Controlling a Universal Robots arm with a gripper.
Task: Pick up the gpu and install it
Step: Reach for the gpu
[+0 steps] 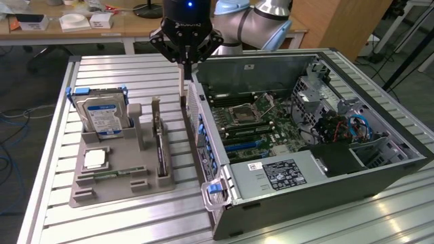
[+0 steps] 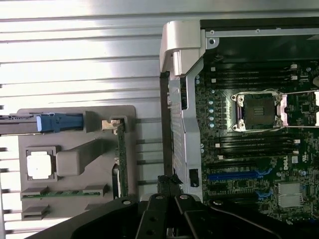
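The bench (image 1: 48,168) is silver with straight ridges. The holder (image 1: 95,195) is plain grey. The hard drive (image 1: 101,116) is silver with a blue-white label. The motherboard (image 1: 271,124) is green, the computer case (image 1: 318,208) dark grey, the gpu (image 2: 164,124) black.

Exterior view was evenly lit by bright overhead room light, with no hard shadows. The slats of the metal table (image 1: 101,71) carried a soft sheen, brightest along the near edge. The inside of the open computer case (image 1: 326,203) was darker, its deep corner in shade. A faint shadow lay beside the grey holder (image 1: 122,188). A blue light glowed on top of the gripper (image 1: 184,62).

Wrist view was harsher: the table slats were blown out to near white, with banded glare. The gripper body was underexposed, almost black. The gpu (image 2: 164,124) read as a dark strip against the bright metal. The motherboard (image 2: 259,149) was dim, and its socket frame caught small glints.
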